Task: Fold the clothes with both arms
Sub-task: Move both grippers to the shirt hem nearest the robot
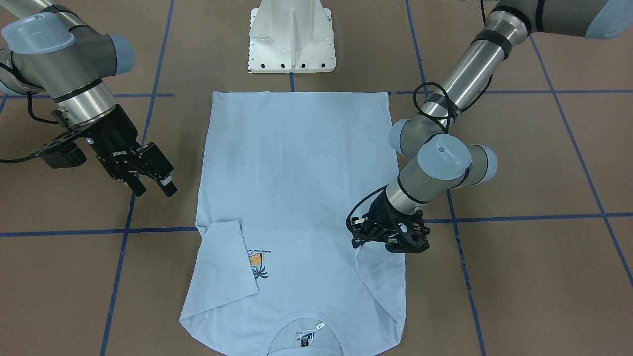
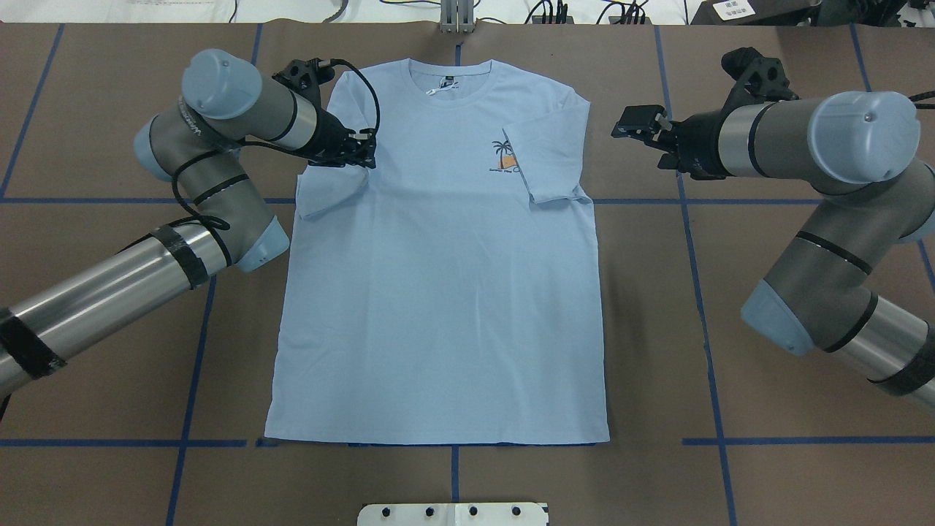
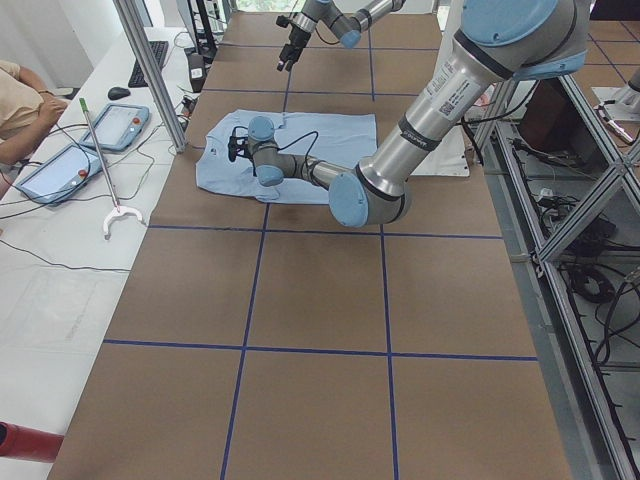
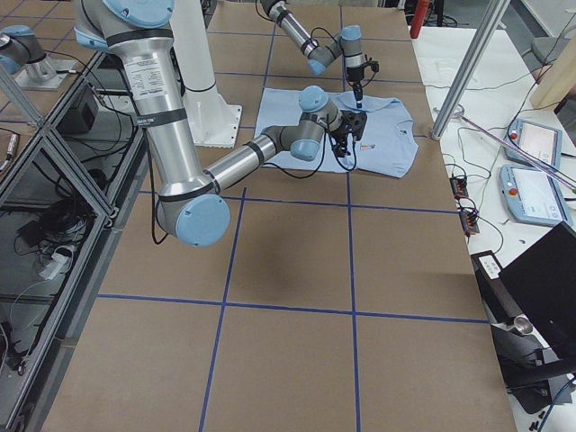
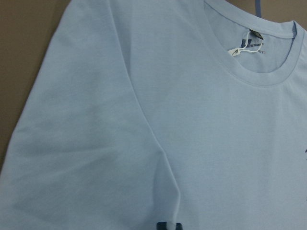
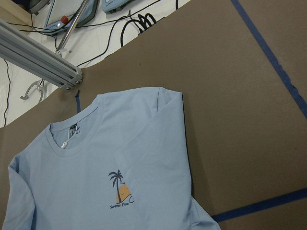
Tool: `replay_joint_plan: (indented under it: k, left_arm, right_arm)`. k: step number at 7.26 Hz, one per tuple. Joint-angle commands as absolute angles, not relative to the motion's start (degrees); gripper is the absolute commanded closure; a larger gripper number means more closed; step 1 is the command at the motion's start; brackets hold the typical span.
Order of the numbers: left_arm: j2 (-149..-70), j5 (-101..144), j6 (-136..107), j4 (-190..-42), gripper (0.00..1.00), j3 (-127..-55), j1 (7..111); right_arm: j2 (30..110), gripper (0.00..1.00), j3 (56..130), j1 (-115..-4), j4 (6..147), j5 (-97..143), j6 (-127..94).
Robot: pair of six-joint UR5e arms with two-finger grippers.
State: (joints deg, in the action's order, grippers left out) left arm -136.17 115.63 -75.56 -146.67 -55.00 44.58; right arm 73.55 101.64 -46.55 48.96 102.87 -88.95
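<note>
Nearest the robot, the light blue T-shirt [image 2: 438, 292] lies chest up on the brown worktop [image 2: 657, 329], with its hem straight and unfolded. Farther out, the right sleeve [image 2: 548, 161] is already turned in over the chest, its edge at the palm-tree print [image 2: 504, 157]. The right claw [image 1: 154, 188] hangs off the cloth, spread apart and empty. The left claw [image 2: 363, 157] is down at the left sleeve [image 2: 325, 193], and it grips it. Beyond lies the collar [image 2: 453, 91]. The body folds are all left to do, so the task looks early.
</note>
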Motion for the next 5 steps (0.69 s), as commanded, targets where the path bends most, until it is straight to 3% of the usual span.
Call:
replay_joint_plan:
  k: [1,2,5]
  left_arm:
    - [-137.2,113.9,-75.8,-148.4,0.18,-53.4,44.2]
    - [-136.8,113.9,-77.6,-148.4,0.01,-57.0,43.8]
    - [-129.2,114.3,-90.6,-147.7,0.01,-75.2,39.1]
  right_arm:
    - [73.7,0.00,101.7,-46.5,49.0,102.8,-88.9]
    - [73.6,0.00,101.7,-46.5,49.0,103.0,-88.9]
    - [75.7,0.00,109.0,-40.4,53.9,102.6,-95.5]
